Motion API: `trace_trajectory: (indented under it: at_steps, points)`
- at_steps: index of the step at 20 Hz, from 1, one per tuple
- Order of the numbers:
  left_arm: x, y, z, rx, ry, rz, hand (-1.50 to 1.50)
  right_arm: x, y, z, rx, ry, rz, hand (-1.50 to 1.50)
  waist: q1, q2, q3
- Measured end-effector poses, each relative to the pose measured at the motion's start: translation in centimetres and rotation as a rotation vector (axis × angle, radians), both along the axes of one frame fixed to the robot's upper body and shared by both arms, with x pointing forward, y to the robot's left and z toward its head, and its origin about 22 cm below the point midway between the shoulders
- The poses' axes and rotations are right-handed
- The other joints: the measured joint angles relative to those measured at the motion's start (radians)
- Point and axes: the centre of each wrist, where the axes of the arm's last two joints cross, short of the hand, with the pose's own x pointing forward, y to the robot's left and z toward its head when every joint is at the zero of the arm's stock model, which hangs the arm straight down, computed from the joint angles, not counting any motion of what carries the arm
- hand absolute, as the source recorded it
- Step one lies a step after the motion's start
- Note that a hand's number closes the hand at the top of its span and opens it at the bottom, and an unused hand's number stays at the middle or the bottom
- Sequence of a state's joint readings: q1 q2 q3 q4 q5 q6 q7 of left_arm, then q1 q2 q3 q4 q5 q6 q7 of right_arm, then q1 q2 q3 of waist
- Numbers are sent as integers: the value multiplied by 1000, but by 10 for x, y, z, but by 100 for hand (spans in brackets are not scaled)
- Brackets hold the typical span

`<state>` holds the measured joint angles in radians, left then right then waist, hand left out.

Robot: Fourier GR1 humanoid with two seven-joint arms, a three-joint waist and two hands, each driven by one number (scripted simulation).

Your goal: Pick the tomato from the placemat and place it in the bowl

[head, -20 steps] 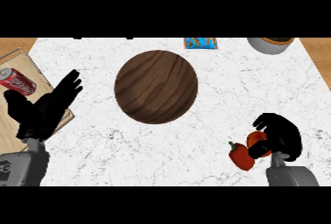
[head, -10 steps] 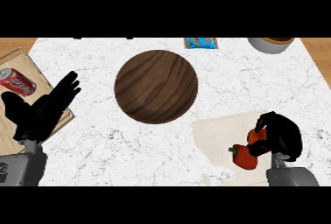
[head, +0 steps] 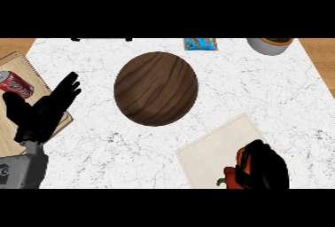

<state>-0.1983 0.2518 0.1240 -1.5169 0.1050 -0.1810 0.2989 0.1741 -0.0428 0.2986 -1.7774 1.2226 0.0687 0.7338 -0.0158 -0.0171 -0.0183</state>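
The right hand [head: 263, 167] curls around the tomato [head: 240, 170] over the placemat [head: 216, 155]; the left hand [head: 40, 111] rests open.

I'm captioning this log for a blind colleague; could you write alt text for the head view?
The right hand curls round a red tomato over a pale placemat at the counter's near right. A brown wooden bowl sits mid-counter; the open left hand rests at left near a red can.

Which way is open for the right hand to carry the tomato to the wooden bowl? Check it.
Probably yes. The right hand is curled round the tomato at the placemat's near edge. Between it and the wooden bowl lie only placemat and bare marble counter, so the way up and left looks free.
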Motion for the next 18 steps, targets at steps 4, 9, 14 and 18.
trace_trajectory:
  at_steps: [4, 9, 14, 18]
  points:
    - [1, 3, 0, -6, -3, -6, 0, -32, 32, 22, 10, 1, 29, 150, 3, 6, 7]
    - [5, 0, -1, -7, -9, -10, 0, -56, 61, 69, 7, -44, 72, 150, 8, 12, 15]
    - [6, 3, 1, -2, -13, -9, 0, -72, 72, 102, -99, -139, 130, 150, 12, 13, 15]
    - [5, 1, 0, -9, -9, -16, 0, -76, 73, 119, -173, -204, 176, 150, 16, 15, 15]
